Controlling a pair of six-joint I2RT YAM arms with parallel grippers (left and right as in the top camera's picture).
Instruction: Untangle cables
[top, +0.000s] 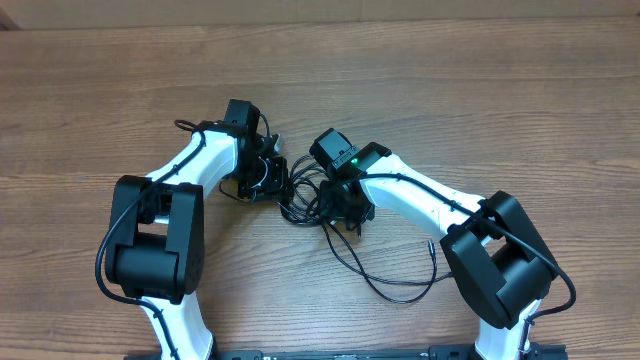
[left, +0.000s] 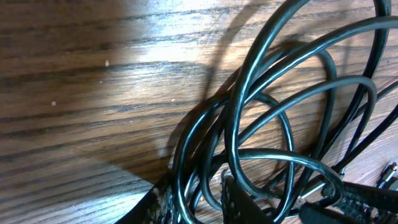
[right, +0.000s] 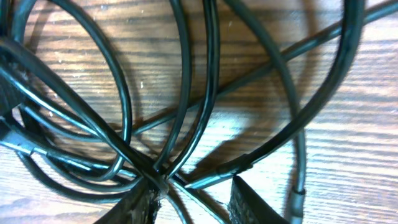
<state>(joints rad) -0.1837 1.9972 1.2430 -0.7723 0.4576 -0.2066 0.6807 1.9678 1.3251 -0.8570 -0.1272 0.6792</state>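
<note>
Wood-grain desk (top: 320, 70), two arms meeting near the middle, and for us it all came down to where the cables (top: 300, 203) sat. They were bunched in a small tangle right between the two grippers. So a line from one gripper to the other ran straight through the knot, roughly parallel to the desk's near edge.

The left gripper (top: 268, 182) was touching the tangle's left side. Its wrist view showed several strands running down between the jaws and filling the gap, so we read it as still part open around that bunch. The right gripper (top: 348, 212) was on the opposite side, jaws partly apart and straddling a spot where a few strands crossed. Bare wood showed between them, so it didn't look like it was pinching anything.

One trailing loop (top: 395, 293) ran diagonally out of the tangle toward the near right corner of the desk, then curved back up beside the right arm. That arm was clearly the nearer one to it.

Our guess: once the left side was anchored, the right gripper would need to close on a single strand and draw it toward the right edge.
</note>
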